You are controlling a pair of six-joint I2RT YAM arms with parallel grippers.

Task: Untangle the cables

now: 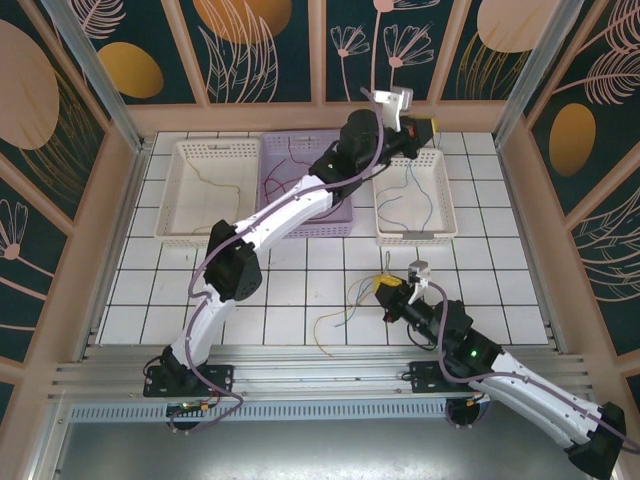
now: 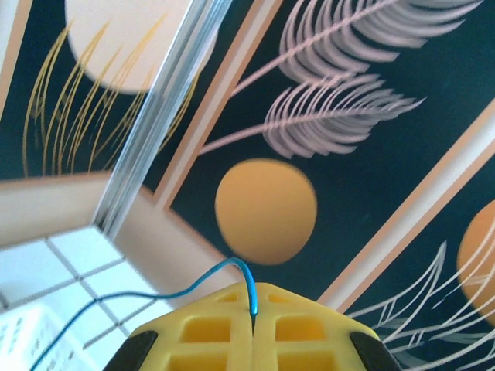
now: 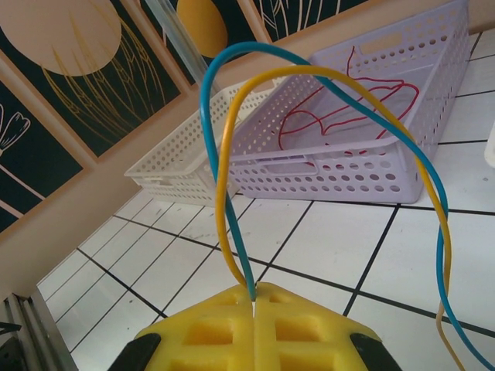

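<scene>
**Cables.** A blue cable (image 3: 203, 108) and a yellow cable (image 3: 220, 170) rise together from the right gripper (image 3: 254, 297), arch over side by side and fall back to the right. In the top view their free lengths lie crossed in a loose tangle (image 1: 345, 312) on the white tiles, just left of that gripper. A second blue cable (image 2: 250, 290) is held by the left gripper (image 2: 253, 315) high above the right white basket (image 1: 440, 190), which has thin wires in it. A red cable (image 3: 340, 104) lies coiled in the purple basket (image 3: 371, 166). A tan one (image 1: 225, 185) lies in the left white basket (image 1: 170, 195).

**Tool state.**
- Right gripper: fingers pressed together, pinching the blue and yellow cables in one bite.
- Left gripper: fingers closed on the end of the second blue cable.

**Handling assessment.**
- The cables are judged very light, thin and limp. They hold a springy arch near the pinch and droop beyond it.
- The insulation looks smooth, so slip through the pads is likely under a hard pull.
- They are not fragile, but a tug could tighten a crossing.

**Grasp recommendation.** Take one strand alone, near a free end and clear of any crossing. The right gripper's present two-strand hold cannot separate the pair.
</scene>
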